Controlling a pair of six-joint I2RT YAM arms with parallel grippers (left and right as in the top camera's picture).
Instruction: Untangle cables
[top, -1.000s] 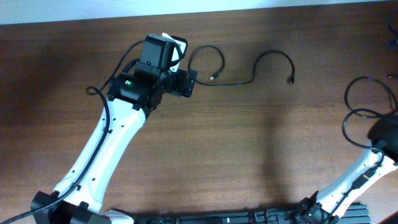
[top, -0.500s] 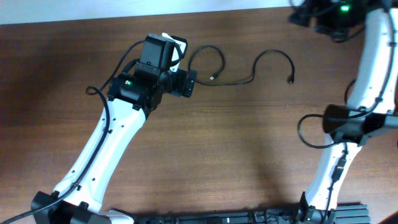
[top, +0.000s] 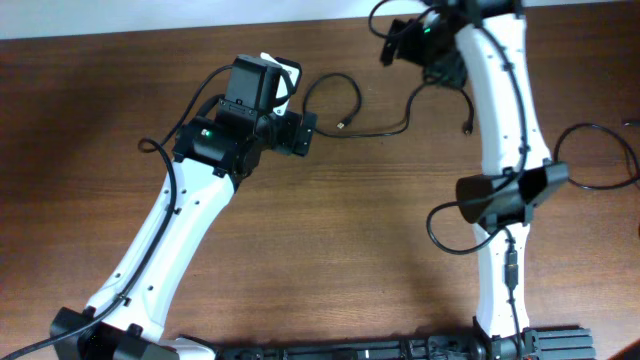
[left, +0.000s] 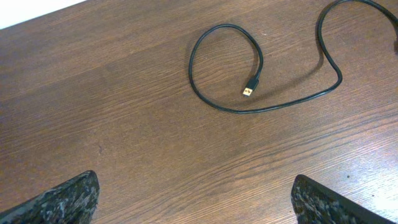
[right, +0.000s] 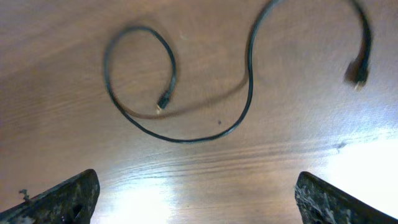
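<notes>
A single thin black cable (top: 375, 135) is being seen lying loose on the brown wooden table (top: 350, 230), toward its far edge, between the two wrists. In the left wrist view, one end of it is being curled into a closed loop, with a gold-tipped plug (left: 249, 91) resting inside that loop on the bare wood. From the loop the cord is being carried along the table in a shallow sweep and then up into a second, open arch. In the right wrist view, which is being blurred somewhat, that arch is being brought down to a second plug (right: 359, 74) lying apart from the loop. In the overhead view, part of the arch is being hidden behind the right arm (top: 500, 110), which is being stretched from the near edge across to the far side. The left gripper (left: 199, 205) is being held with its jaws spread wide, nothing between them, above bare wood just beside the loop. The right gripper (right: 202, 202) is likewise being held fully apart and empty, above the table near the cord's lower sweep. The cable is being touched by neither gripper.
</notes>
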